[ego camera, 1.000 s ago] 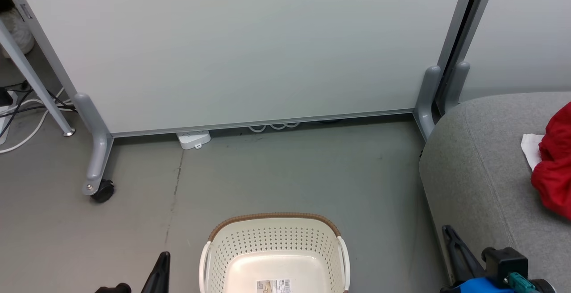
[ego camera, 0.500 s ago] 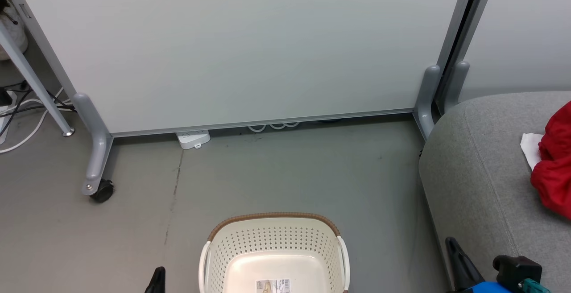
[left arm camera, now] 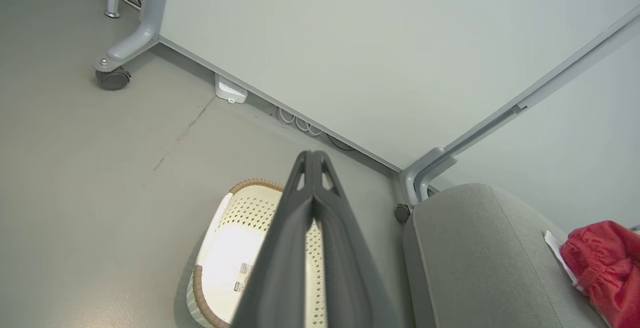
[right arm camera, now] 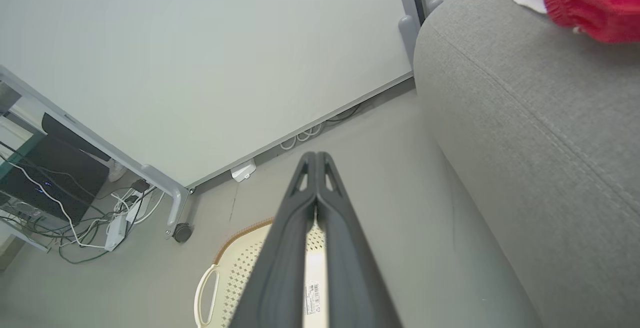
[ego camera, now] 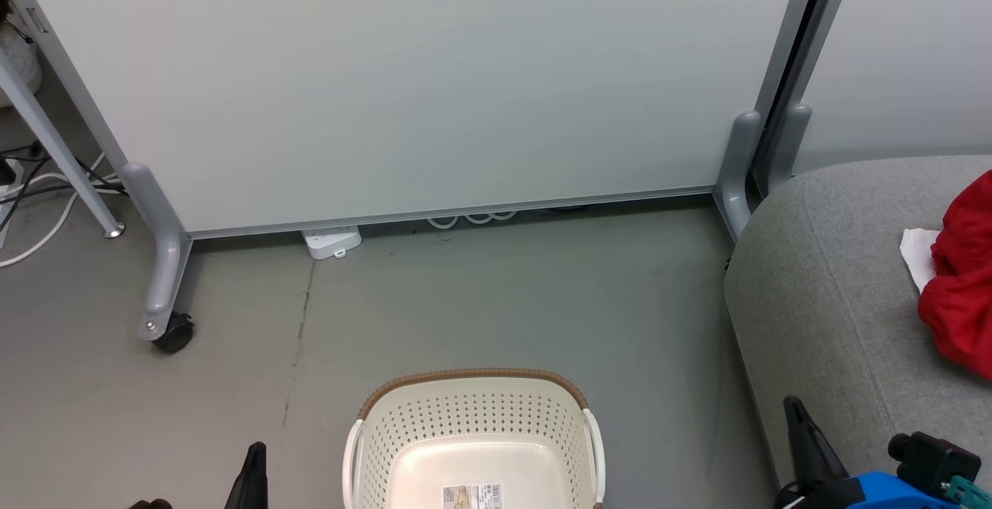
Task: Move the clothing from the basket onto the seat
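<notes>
Nearest me, my left gripper [left arm camera: 312, 154] and right gripper [right arm camera: 316, 154] are both pinched fully closed, holding nothing. Between them sits the basket [ego camera: 465, 416], cream perforated plastic with a brown woven-look rim, on the smooth grey floor [ego camera: 504, 292]. The clothing [ego camera: 961, 292], crumpled red fabric, lies on the rounded, grey upholstered seat [ego camera: 821, 284]. Beyond stands a pale castored partition [ego camera: 426, 83].

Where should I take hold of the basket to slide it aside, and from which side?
Grip the basket by its left side handle, coming down from above with the left gripper, which is nearest. The handle is a slim white loop standing off the perforated wall, so the fingers can likely close around it; the brown rim looks broader. The fingers are shut, so open them first.
</notes>
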Motion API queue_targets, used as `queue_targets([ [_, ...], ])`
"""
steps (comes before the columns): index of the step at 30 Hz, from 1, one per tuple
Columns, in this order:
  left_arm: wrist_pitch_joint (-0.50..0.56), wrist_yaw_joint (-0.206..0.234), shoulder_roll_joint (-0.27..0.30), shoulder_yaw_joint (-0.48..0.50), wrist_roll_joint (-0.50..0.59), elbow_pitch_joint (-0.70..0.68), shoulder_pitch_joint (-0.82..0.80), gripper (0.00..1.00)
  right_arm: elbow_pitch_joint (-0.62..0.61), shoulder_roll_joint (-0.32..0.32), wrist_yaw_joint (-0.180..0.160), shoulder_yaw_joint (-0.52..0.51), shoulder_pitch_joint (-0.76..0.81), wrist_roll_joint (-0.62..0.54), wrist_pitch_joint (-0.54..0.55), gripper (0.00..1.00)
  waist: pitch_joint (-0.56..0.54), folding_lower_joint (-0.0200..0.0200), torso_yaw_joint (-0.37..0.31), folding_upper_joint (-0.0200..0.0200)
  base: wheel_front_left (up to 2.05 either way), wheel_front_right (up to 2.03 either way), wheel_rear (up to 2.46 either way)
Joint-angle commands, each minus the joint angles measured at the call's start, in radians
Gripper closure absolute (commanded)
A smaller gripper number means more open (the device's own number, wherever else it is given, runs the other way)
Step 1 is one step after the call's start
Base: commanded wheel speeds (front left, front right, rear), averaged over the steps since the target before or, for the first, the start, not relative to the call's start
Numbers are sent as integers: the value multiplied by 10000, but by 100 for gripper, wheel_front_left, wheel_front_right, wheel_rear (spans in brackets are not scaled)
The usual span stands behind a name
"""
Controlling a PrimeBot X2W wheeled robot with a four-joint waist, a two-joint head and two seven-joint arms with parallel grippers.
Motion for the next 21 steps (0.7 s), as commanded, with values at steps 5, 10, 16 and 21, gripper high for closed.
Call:
queue_targets([
  [5, 222, 0, 26, 194, -842, -277, -352, 100, -144, -9, -4, -67, -376, 1063, 128, 100, 8, 0, -24, 0, 0, 0, 0],
  [10, 407, 0, 16, 308, -1491, -374, -433, 100, -141, -9, -5, -101, -473, 1864, 222, 100, 15, 0, -48, 0, 0, 0, 0],
  [16, 619, 0, 3, 428, -2226, -481, -510, 100, -137, -10, -6, -143, -569, 2777, 329, 100, 24, 0, -76, 0, 0, 0, 0],
  [21, 782, -1, -7, 533, -2802, -568, -580, 100, -135, -10, -7, -175, -657, 3497, 411, 100, 31, 0, -100, 0, 0, 0, 0],
])
